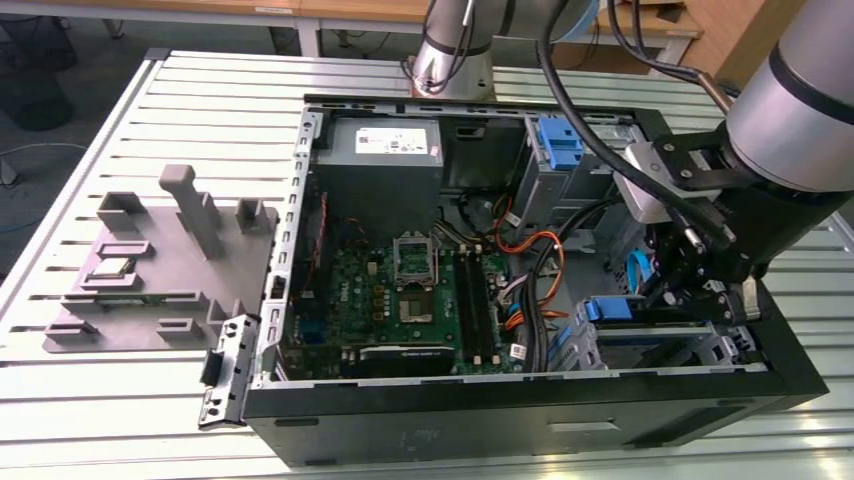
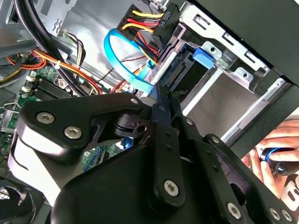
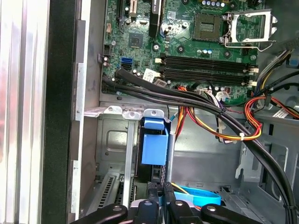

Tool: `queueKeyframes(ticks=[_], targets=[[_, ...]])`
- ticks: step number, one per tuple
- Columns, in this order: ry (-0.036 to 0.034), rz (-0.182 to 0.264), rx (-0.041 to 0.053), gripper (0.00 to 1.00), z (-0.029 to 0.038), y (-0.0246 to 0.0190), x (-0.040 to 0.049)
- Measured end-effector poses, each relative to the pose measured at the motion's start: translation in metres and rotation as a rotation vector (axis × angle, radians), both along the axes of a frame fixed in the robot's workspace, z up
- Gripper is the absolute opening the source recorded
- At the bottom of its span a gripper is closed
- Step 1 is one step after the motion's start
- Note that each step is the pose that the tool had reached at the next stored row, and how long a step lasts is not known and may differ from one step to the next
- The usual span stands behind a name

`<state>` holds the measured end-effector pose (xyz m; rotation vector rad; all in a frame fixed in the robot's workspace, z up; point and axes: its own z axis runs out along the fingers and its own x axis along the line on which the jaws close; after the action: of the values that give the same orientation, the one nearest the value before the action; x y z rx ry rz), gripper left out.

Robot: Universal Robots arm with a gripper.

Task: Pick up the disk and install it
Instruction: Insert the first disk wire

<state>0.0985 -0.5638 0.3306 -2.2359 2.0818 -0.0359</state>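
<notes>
Tool: the tool [image 2: 166,93] is closing narrowly, apparently pinching the disk's [image 3: 154,147] rear edge inside the open computer case [image 1: 534,420].
Disk: it is standing on edge in the drive cage [image 3: 114,140], its blue rail showing, near the motherboard [image 3: 187,46].
Handling: probably rigid, fairly heavy and shock-sensitive; gripping the flat metal faces, clear of connector and cables, is looking safest.

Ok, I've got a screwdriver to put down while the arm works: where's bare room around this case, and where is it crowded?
Bare: the slatted table beyond the grey fixture, and its strip in front of the computer case along the exterior view's bottom edge. Crowded: the drive cage corner, where the claw sits beside a blue cable.
</notes>
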Motion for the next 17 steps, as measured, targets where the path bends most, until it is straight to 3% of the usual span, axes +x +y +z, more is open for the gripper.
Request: queueKeyframes(ticks=[9,10,12,17], targets=[[0.0,0.0,0.0006,0.17,-0.0004,0.0,0.0],[0.0,0.0,0.0006,0.24,-0.0004,0.0,0.0],[0.0,0.0,0.0002,0.24,-0.0002,0.0,0.0],[0.0,0.0,0.0005,0.24,0.009,0.0,0.0]])
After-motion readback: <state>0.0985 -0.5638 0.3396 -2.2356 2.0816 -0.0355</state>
